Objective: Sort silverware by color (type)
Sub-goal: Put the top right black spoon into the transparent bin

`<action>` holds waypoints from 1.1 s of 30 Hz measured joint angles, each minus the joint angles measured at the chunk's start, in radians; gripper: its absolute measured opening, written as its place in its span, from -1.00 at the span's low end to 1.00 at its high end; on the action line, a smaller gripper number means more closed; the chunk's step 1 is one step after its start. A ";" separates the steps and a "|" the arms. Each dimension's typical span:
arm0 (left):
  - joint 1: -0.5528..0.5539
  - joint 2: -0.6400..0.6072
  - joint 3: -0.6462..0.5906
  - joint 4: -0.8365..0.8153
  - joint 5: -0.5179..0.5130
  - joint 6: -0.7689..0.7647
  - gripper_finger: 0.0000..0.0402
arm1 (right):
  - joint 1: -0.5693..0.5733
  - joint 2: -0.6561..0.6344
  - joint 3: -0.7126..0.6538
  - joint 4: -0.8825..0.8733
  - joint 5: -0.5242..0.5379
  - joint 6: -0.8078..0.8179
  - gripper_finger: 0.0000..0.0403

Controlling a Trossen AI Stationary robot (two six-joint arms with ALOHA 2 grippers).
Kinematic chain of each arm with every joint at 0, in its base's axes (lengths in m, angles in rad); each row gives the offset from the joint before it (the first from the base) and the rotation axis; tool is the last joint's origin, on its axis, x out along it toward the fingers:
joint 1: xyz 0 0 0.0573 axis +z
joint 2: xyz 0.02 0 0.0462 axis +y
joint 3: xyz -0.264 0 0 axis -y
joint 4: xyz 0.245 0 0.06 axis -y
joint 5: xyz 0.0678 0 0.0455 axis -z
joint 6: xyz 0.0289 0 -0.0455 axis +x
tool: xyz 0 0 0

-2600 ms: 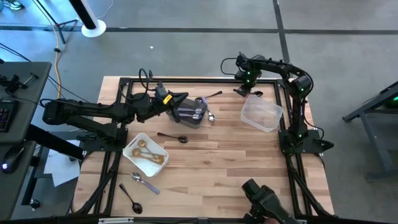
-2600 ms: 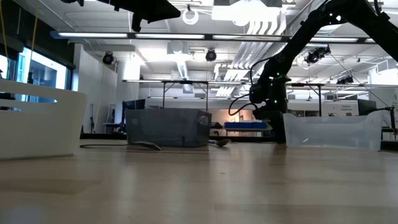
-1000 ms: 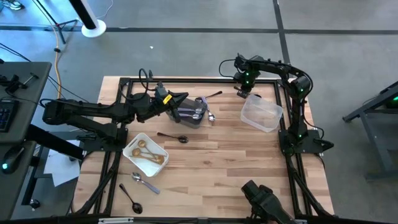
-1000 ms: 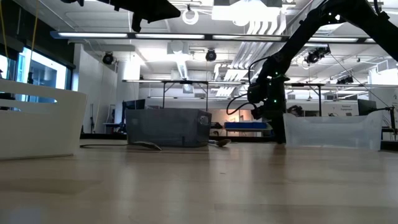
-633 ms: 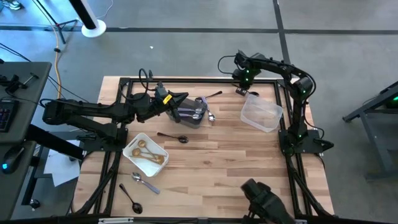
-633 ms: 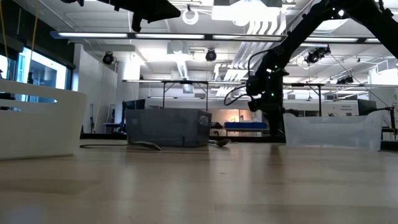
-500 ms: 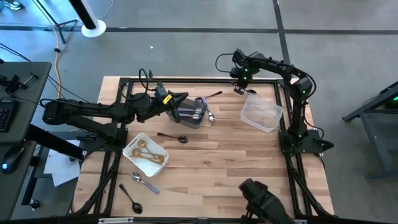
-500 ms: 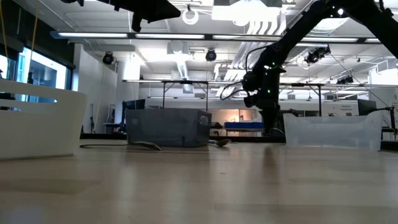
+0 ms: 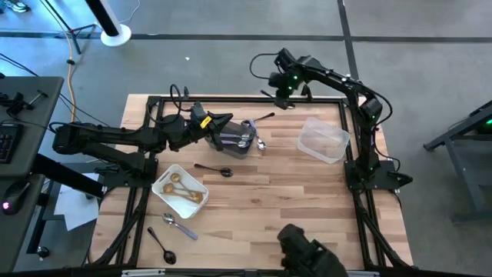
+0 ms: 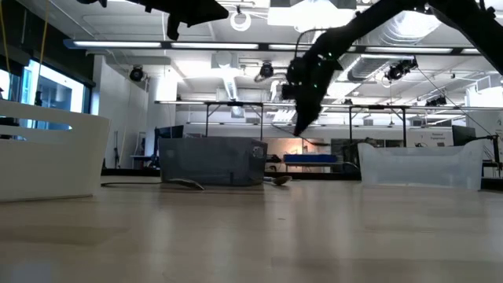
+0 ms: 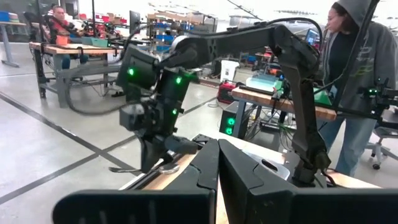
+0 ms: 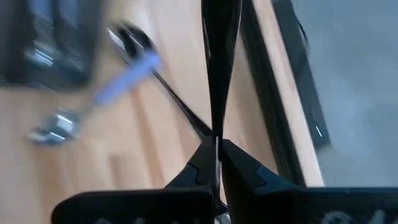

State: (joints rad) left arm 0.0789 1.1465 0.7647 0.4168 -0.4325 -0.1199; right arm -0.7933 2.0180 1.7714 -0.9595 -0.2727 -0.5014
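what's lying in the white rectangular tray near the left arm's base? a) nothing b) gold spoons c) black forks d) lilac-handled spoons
b: in the high view the white rectangular tray holds a few gold spoons, while a black spoon lies on the wooden table outside it.
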 joint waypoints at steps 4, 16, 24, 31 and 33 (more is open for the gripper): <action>0.000 0.000 0.000 0.000 -0.001 0.000 -1.00 | 0.040 -0.001 0.045 0.021 -0.127 0.037 -1.00; 0.000 0.000 0.000 -0.001 -0.001 0.001 -1.00 | 0.127 -0.022 0.045 -0.025 -0.315 0.122 -1.00; 0.000 0.000 0.000 -0.001 -0.019 0.043 -1.00 | 0.128 -0.200 -0.200 0.079 -0.334 0.174 -1.00; 0.000 0.000 0.000 -0.001 -0.020 0.042 -1.00 | 0.174 -0.510 -0.632 0.441 -0.347 0.420 -1.00; -0.001 0.000 0.000 -0.001 -0.010 0.023 -1.00 | 0.213 -0.587 -0.725 0.558 -0.346 0.518 -1.00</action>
State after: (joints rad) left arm 0.0776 1.1465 0.7647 0.4160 -0.4420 -0.0966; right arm -0.5800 1.4315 1.0469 -0.4014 -0.6185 0.0171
